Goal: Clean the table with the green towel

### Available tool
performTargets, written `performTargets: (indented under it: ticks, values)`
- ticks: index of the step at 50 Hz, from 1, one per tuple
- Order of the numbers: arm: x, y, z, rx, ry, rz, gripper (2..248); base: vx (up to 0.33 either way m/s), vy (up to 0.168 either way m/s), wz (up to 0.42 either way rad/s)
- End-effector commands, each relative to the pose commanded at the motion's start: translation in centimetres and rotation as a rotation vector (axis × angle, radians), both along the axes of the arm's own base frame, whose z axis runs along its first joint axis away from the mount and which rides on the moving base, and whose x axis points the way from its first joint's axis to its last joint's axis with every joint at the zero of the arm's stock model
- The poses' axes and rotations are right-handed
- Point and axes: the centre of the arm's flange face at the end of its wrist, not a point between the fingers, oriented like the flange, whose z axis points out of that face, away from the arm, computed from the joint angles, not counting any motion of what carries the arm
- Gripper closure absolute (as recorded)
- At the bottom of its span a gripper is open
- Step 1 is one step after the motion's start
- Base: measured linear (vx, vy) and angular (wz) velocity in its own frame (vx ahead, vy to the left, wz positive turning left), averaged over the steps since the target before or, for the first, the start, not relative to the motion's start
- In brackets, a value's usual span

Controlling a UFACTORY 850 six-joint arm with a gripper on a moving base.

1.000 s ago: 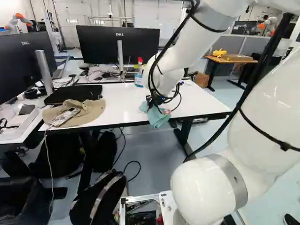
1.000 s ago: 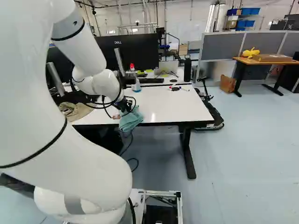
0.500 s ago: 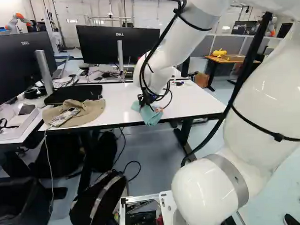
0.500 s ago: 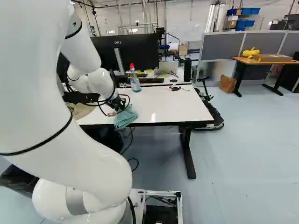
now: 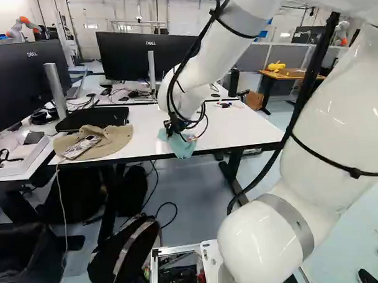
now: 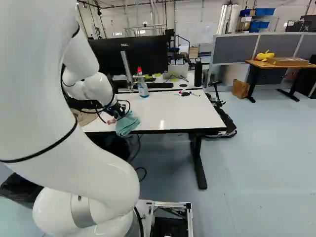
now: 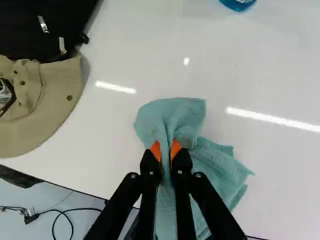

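My gripper (image 5: 172, 127) is over the front edge of the white table (image 5: 238, 130), shut on the green towel (image 5: 182, 146). In the wrist view the gripper (image 7: 166, 152) pinches a fold of the towel (image 7: 172, 120) between its orange pads; one part lies ahead of the fingertips, the rest spreads beside and under them. In the right base view the towel (image 6: 127, 124) hangs a little past the table's front edge.
A tan hat (image 5: 105, 142) with a phone and a black case (image 5: 94, 118) lie left of the towel. Behind stand a spray bottle (image 6: 142, 87), monitors (image 5: 150, 56) and markers (image 6: 190, 94). A backpack (image 5: 124, 252) is on the floor.
The arm has swung left along the table's front edge, toward the hat, with the towel in its gripper. The base has not moved.
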Motion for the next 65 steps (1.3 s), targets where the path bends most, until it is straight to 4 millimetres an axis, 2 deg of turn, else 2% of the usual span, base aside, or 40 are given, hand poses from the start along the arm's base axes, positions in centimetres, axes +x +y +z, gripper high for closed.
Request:
performTargets:
  ticks: [7,18,28,50,65]
  values:
    - [-1.0,0.2,0.0,0.000,0.000,0.014,209,0.000,0.000,0.000]
    - [-1.1,0.2,0.0,0.000,-0.001,0.014,209,0.000,0.000,0.000]
    - [-1.5,0.0,0.8,0.008,-0.020,0.012,209,0.000,0.000,0.000]
    - [-4.9,-3.7,3.0,0.030,-0.091,-0.051,209,0.000,0.000,0.000]
    - [-5.3,-6.1,2.8,0.029,-0.096,-0.113,209,0.000,0.000,0.000]
